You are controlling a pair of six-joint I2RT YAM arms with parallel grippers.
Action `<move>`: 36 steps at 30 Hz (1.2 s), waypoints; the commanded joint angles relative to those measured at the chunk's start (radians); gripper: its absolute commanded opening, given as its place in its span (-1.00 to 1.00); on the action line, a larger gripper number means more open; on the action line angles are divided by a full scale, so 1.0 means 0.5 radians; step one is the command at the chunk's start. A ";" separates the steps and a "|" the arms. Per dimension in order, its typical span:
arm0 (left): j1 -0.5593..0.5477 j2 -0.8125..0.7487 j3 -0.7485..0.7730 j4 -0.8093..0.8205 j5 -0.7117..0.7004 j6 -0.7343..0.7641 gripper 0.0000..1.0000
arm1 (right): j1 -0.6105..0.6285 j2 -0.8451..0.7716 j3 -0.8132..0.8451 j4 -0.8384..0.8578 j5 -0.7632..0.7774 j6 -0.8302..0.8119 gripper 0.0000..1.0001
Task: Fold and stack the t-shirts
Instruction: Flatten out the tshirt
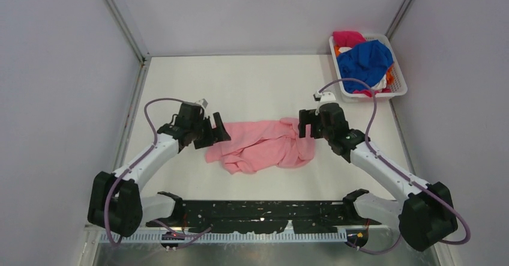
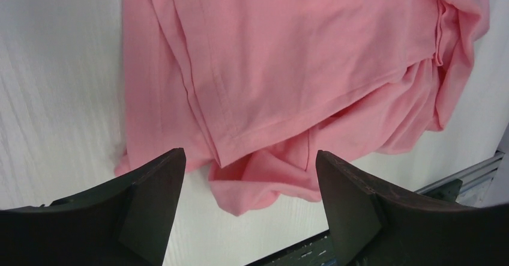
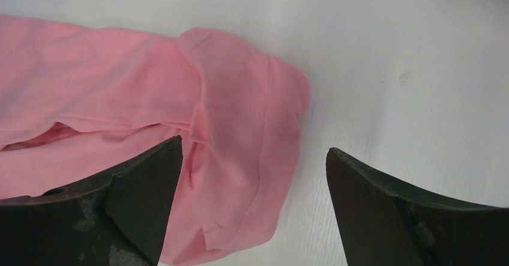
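Note:
A light pink t-shirt [image 1: 261,146] lies crumpled on the white table between my arms. My left gripper [image 1: 217,131] is open and empty at the shirt's left end; in the left wrist view the pink cloth [image 2: 288,68] lies beyond the spread fingers [image 2: 150,188], its hem fold between them. My right gripper [image 1: 307,123] is open and empty above the shirt's right end; the right wrist view shows a folded pink edge [image 3: 240,158] between its fingers [image 3: 360,188]. A royal blue shirt [image 1: 364,60], a magenta one [image 1: 348,38] and a bit of orange [image 1: 391,74] lie in the basket.
The white mesh basket [image 1: 399,89] stands at the table's back right corner. A black rail [image 1: 258,209] runs along the near edge between the arm bases. Grey walls enclose the table on three sides.

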State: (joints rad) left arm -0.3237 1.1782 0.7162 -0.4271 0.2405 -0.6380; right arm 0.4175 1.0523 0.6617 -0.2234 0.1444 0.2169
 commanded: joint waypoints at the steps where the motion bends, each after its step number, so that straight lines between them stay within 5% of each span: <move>1: -0.006 0.257 0.249 0.035 -0.170 0.109 0.60 | 0.091 0.223 0.219 0.132 0.182 -0.063 0.94; 6: -0.006 0.585 0.517 -0.051 -0.268 0.137 0.39 | 0.111 0.564 0.391 0.188 0.143 -0.080 0.98; 18: -0.006 1.038 0.733 -0.185 -0.343 0.078 0.23 | 0.148 1.149 0.792 0.094 0.108 -0.176 0.76; 26: -0.043 1.115 0.724 -0.170 -0.292 0.051 -0.29 | 0.153 1.237 0.760 0.103 0.100 -0.155 0.67; 30: -0.052 1.123 0.724 -0.143 -0.283 0.043 -0.99 | 0.153 1.265 0.739 0.130 0.106 -0.145 0.61; 36: -0.052 0.956 0.656 -0.099 -0.383 0.047 -1.00 | 0.153 1.328 0.715 0.135 0.189 -0.100 0.38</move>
State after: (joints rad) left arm -0.3473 1.7348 1.0557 -0.5163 0.0792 -0.6136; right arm 0.4892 1.6993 1.0218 -0.1867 0.2008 0.1452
